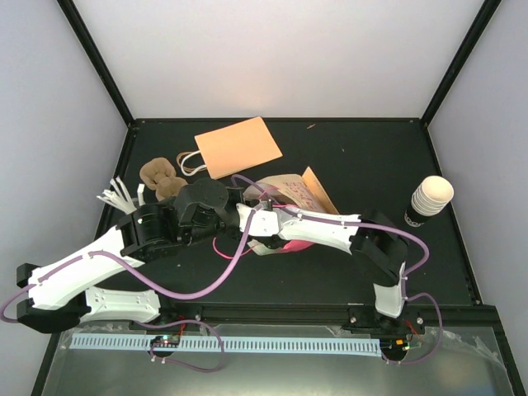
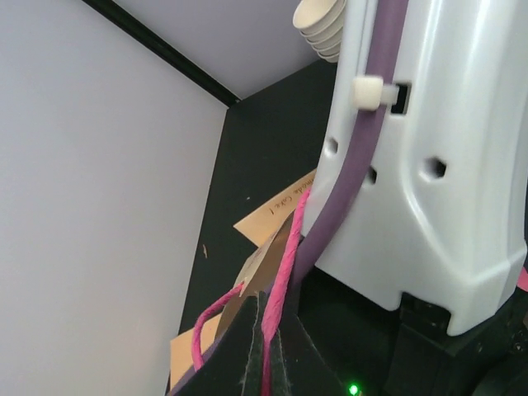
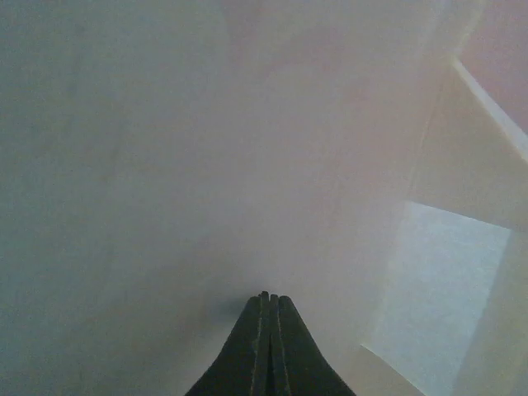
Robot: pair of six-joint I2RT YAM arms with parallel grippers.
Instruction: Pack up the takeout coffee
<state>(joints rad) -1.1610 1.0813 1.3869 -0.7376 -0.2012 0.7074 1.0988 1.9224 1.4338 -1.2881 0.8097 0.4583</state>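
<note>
Top external view: a stack of paper cups stands on the tabletop (image 1: 346, 148) at the right side, well apart from the paper bag (image 1: 301, 194) in the middle. Left wrist view: the left gripper (image 2: 266, 330) has its jaws pinched on the bag's pink handle (image 2: 285, 264). Right wrist view: the right gripper (image 3: 266, 301), jaws pressed together and empty, faces pale paper.

The right arm (image 1: 322, 224) hides much of the pink-handled brown paper bag (image 1: 290, 191). The stack of cream paper cups (image 2: 320, 18) runs off the left wrist view's top edge.
</note>
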